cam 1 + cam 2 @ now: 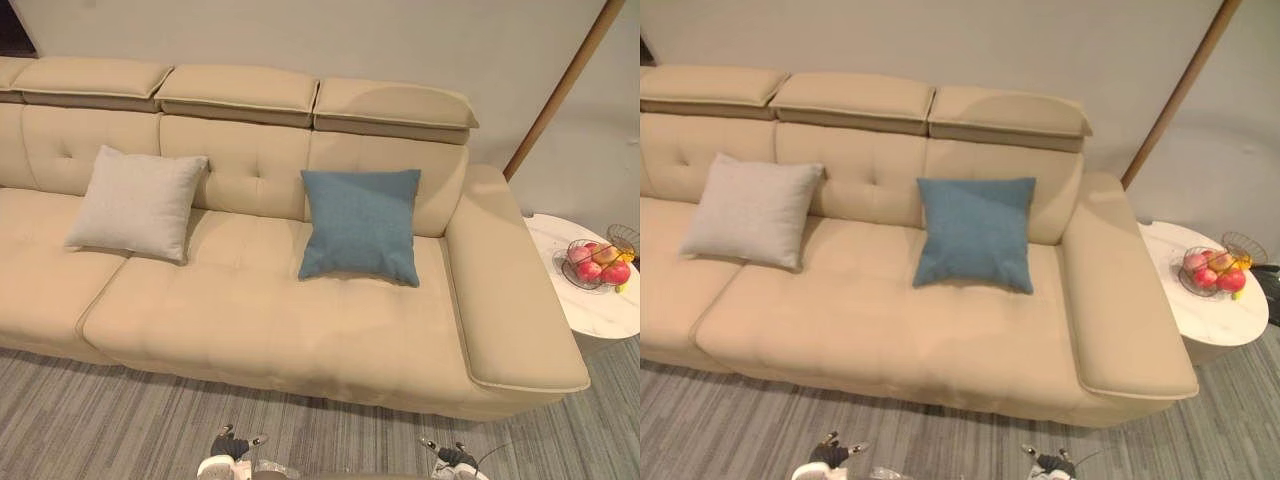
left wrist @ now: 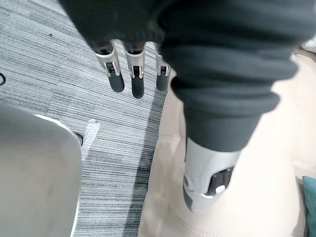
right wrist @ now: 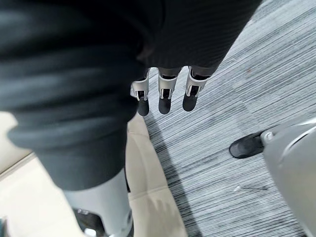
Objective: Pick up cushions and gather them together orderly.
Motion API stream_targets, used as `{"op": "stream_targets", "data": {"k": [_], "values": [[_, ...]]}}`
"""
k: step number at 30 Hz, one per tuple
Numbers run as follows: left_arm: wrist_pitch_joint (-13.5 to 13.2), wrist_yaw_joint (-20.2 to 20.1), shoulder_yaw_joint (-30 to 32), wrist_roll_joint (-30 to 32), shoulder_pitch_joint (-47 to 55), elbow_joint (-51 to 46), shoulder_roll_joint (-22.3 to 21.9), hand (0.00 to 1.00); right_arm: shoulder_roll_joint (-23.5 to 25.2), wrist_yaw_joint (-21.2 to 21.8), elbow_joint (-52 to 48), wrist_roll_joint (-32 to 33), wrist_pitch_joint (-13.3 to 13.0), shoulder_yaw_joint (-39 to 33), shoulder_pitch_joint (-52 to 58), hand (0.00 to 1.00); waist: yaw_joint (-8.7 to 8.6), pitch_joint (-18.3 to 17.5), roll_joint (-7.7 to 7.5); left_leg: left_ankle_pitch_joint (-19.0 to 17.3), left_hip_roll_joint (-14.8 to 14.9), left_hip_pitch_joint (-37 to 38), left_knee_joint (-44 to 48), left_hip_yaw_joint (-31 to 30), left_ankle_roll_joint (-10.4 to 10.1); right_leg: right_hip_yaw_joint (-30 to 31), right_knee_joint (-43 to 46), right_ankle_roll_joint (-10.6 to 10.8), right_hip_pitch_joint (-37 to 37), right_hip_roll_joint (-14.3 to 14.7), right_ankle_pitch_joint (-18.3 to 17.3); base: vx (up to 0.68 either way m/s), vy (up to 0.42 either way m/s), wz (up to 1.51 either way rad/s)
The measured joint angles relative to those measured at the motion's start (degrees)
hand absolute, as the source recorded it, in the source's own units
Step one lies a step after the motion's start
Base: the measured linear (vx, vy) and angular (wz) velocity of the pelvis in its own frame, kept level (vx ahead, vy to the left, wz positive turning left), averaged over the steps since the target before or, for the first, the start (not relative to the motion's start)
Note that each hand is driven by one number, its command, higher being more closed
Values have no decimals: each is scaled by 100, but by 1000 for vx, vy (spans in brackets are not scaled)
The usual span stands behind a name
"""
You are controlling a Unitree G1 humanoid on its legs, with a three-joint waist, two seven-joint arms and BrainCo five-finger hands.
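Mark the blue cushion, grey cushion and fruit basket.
blue cushion (image 1: 360,225): left eye view, middle of its face.
grey cushion (image 1: 135,202): left eye view, middle of its face.
fruit basket (image 1: 570,258): left eye view, wire rim.

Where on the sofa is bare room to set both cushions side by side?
The seat between the grey cushion and the blue cushion is bare, and so is the wide front strip. Between the blue cushion and the armrest it is tight.

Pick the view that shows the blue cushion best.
Left eye view: the blue cushion shows whole, leaning against the sofa back, apart from the grey cushion. The right eye view shows it equally whole. The left wrist view catches a teal sliver at its edge, probably that cushion.
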Motion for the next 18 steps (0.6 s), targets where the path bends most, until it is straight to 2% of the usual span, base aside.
{"op": "stream_targets", "data": {"k": [8,18], "values": [[-2,0,-3,3,-6,86,34,0,-21,-1,1,-1,0,1,2,0,-82,49,-22,85,-8,330,-299,26,-23,6,1,-32,177,4,-18,0,0,0],[-2,-2,-11,7,-4,121,41,0,-65,-3,12,-2,2,7,58,0,-100,61,-20,107,-8,568,-489,136,-25,42,8,-31,270,2,-18,-6,-6,-5]]}}
